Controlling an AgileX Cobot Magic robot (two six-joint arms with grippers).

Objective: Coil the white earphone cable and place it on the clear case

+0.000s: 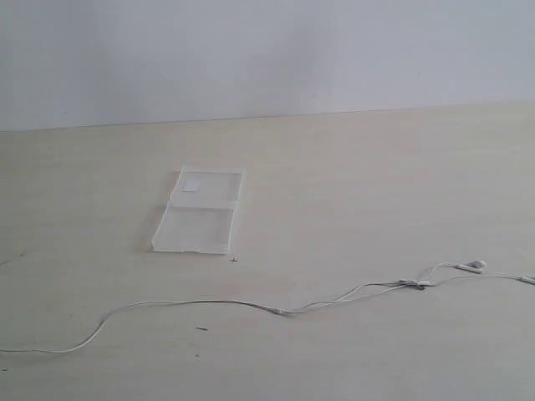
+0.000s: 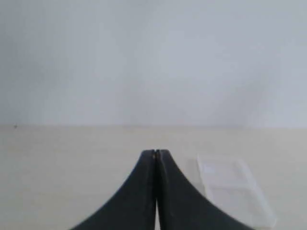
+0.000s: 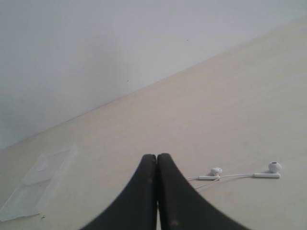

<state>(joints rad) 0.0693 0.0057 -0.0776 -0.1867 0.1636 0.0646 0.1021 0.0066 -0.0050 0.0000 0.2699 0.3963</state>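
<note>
In the exterior view you have one white earphone cable (image 1: 209, 302) lying uncoiled on the pale, matte table (image 1: 376, 167). It is a thin, wavy line running from the left edge to the right edge along the near side. It splits into two strands at the right. One earbud (image 1: 476, 266) is plain to see there, and a second sits at the very edge of the picture. One clear case (image 1: 199, 213) lies flat beyond the cable and apart from it. It is a transparent rectangle with a crosswise seam and a small white square patch (image 1: 191, 185) near its far end. A plain light wall (image 1: 267, 50) stands behind.

In the left wrist view, the left gripper (image 2: 155, 153) has two smooth black curved fingers pressed together at the tips with nothing between them. The clear case (image 2: 235, 191) lies on the table off to one side of them, well below and not touching.

In the right wrist view, the right gripper (image 3: 157, 155) has its two black fingers closed flat against each other, also holding nothing. Both earbuds (image 3: 217, 170) lie on the table well below the fingers and off to one side, joined by the white earphone cable (image 3: 235, 176), which passes out of sight behind one finger. It does not touch that finger. The clear case (image 3: 41, 184) lies well apart on the other side.
</note>
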